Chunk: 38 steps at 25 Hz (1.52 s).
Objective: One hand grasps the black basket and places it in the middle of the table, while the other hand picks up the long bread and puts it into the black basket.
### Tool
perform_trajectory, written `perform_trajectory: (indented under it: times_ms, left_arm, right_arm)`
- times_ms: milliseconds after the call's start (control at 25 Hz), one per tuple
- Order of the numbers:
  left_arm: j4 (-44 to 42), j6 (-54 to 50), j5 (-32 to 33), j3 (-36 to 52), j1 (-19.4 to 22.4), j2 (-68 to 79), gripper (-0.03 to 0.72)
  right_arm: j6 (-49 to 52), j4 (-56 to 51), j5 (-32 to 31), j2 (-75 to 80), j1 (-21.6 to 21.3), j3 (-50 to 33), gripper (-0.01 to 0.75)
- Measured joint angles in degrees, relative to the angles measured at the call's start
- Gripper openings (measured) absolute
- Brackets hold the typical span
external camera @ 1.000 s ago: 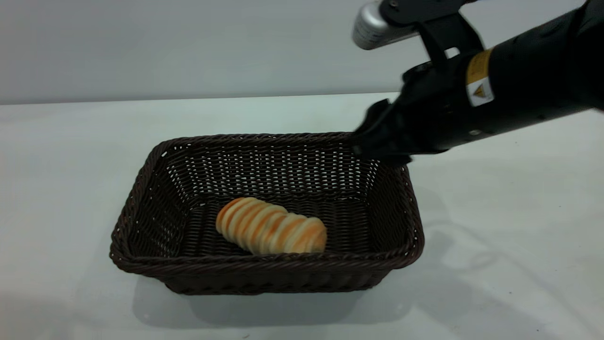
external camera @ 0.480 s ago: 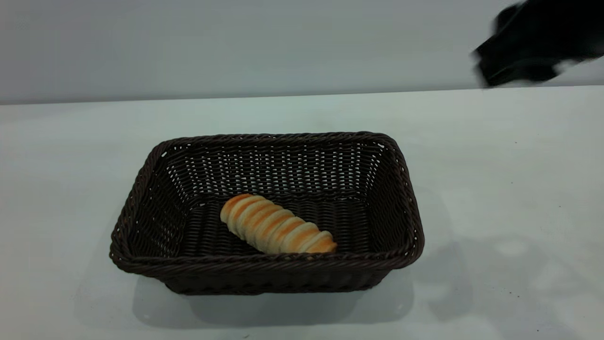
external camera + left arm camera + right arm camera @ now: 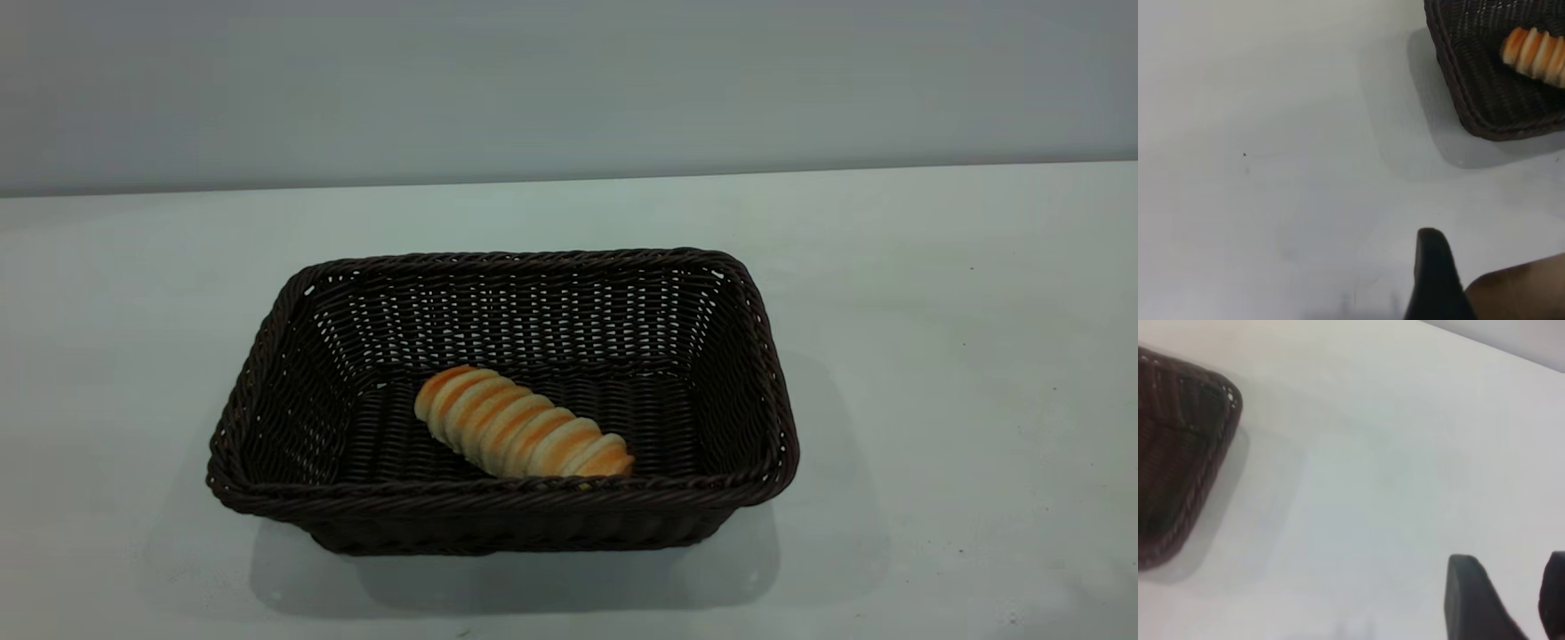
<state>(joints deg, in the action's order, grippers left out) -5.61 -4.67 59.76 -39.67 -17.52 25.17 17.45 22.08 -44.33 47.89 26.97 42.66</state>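
Observation:
The black basket (image 3: 503, 404) stands in the middle of the table (image 3: 933, 356). The long bread (image 3: 523, 435) lies slantwise on the basket's floor, close to its near wall. Neither arm shows in the exterior view. In the left wrist view the left gripper (image 3: 1438, 280) hovers over bare table, well away from a corner of the basket (image 3: 1485, 93) with the bread (image 3: 1537, 55) inside. In the right wrist view the right gripper (image 3: 1508, 587) is open and empty over bare table, away from the basket's corner (image 3: 1185, 453).
A grey wall (image 3: 569, 89) runs behind the table's far edge. White tabletop with a few tiny dark specks lies on all sides of the basket.
The right arm lifted from the basket's far right corner and left the exterior view to the upper right. The bread shifted a little and lies still.

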Motion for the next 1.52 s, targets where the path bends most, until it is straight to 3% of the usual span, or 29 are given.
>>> perform_trajectory:
  times_ms: [360, 520, 960, 1520]
  left_arm:
    - [0.0, 0.3, 2.9, 5.4, 0.0, -9.6, 0.544]
    - [0.3, 0.3, 3.7, 7.7, 0.0, -12.5, 0.544]
    - [0.3, 0.4, 4.8, 11.6, 0.0, -16.4, 0.544]
    - [0.4, 0.4, 4.8, 11.7, 0.0, -17.0, 0.544]
  right_arm:
    - [-20.4, -21.8, -13.7, -15.9, 0.0, -0.8, 0.236]
    - [-23.7, -26.4, -18.7, -21.0, 0.0, -1.3, 0.236]
    - [-23.7, -27.4, -20.8, -35.4, 0.0, -13.2, 0.236]
    - [-23.0, -27.2, -20.0, -42.8, 0.0, -15.1, 0.237]
